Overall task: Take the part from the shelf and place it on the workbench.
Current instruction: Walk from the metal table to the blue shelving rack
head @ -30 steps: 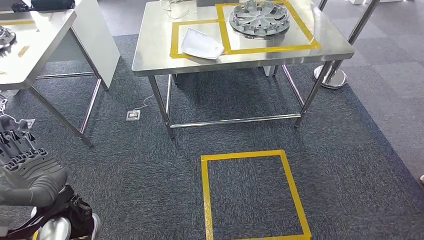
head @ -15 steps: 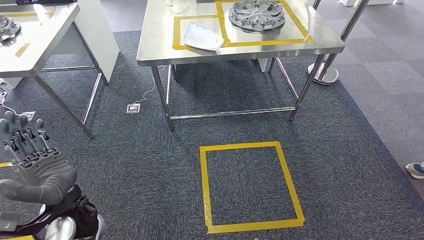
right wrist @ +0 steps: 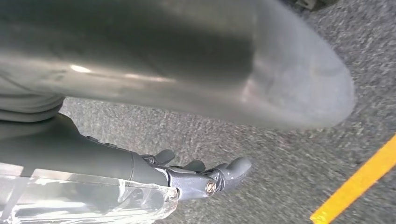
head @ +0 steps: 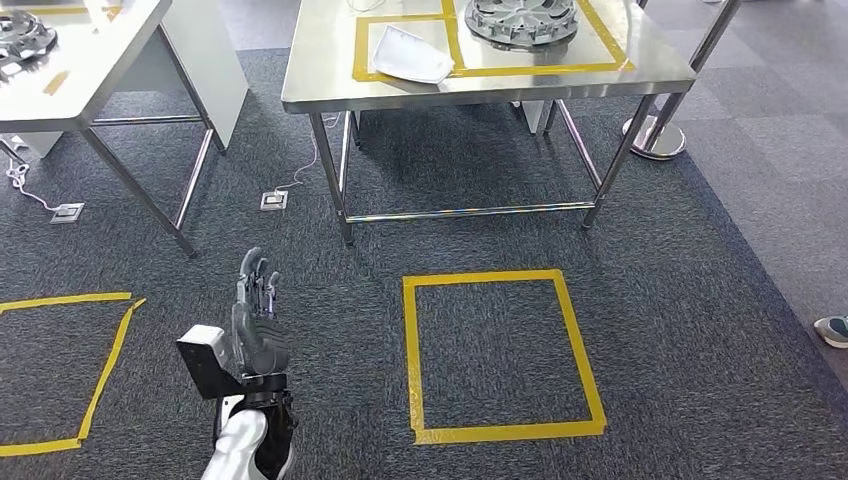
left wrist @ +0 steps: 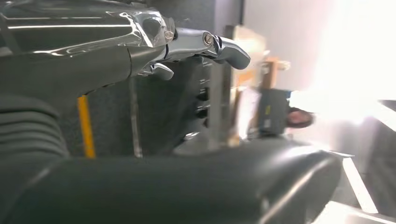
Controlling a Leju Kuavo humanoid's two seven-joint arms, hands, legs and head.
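Open dark carpet [head: 700, 260] lies before the steel tabletop [head: 320, 60], with a yellow tape square [head: 500, 350] marked on it just ahead. The left robot hand [head: 255, 315] hangs low over the carpet, fingers extended, holding nothing. The right robot hand [right wrist: 201, 179] hangs over carpet, fingers apart, empty. A white curved part [head: 408, 55] lies on the tabletop inside a taped box, beside a grey wheel cover [head: 520, 20]. A second table [head: 70, 60] stands left.

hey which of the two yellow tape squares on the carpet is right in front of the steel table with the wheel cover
The complete yellow tape square in mid-carpet, directly below the steel table carrying the wheel cover. The other tape square lies off to the left, cut by the frame edge.
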